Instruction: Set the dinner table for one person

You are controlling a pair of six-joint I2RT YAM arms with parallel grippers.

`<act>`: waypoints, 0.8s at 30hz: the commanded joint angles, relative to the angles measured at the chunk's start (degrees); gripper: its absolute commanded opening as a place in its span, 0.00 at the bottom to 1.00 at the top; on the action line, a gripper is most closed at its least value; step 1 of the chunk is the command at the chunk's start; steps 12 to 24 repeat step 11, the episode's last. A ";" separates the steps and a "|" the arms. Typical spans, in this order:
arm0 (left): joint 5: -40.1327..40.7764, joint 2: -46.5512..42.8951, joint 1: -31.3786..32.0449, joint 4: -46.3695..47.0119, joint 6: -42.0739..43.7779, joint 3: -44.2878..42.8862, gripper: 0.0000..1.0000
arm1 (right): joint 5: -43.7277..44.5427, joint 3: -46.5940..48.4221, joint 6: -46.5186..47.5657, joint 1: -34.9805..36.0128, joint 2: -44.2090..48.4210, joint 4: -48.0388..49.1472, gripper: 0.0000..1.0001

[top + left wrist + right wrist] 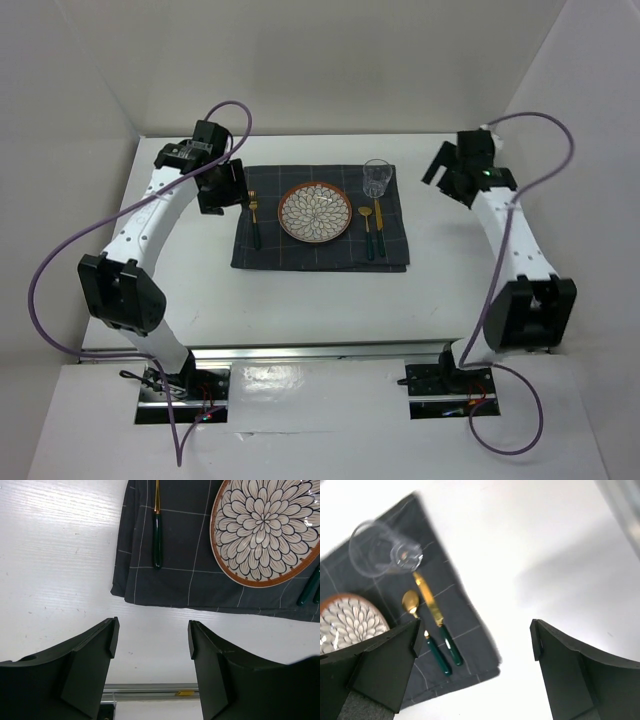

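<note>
Top external shows the setting apparently complete on the desk (pixel 320 310). Left gripper (pixel 152 637) and right gripper (pixel 476 640) gape empty; a careless inward sweep could topple the glass (pixel 377 178).

Wide bare stretches of the dinner table (pixel 320 300) lie open in front, left and right of the checked mat (pixel 262 255), whereas on it the plate (pixel 315 212), fork (pixel 254 222), spoon (pixel 366 225), knife (pixel 379 228) and upright glass (pixel 376 178) sit close together, leaving only narrow gaps between them.
</note>
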State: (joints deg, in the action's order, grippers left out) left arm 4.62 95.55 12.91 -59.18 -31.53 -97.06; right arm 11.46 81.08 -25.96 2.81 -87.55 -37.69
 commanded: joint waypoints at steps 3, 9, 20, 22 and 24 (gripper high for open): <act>-0.93 -5.10 0.19 2.05 1.82 -1.91 0.74 | 3.55 -9.44 -4.54 -4.11 12.02 -4.06 1.00; -0.32 -7.83 0.19 2.05 1.82 -0.06 0.75 | 4.27 -15.06 -4.02 -6.93 18.54 -5.29 1.00; -0.32 -8.53 0.19 2.05 1.82 0.55 0.75 | 4.27 -16.12 -4.02 -6.94 19.78 -5.29 1.00; -0.32 -8.53 0.19 2.05 1.82 0.55 0.75 | 4.27 -16.12 -4.02 -6.94 19.78 -5.29 1.00; -0.32 -8.53 0.19 2.05 1.82 0.55 0.75 | 4.27 -16.12 -4.02 -6.94 19.78 -5.29 1.00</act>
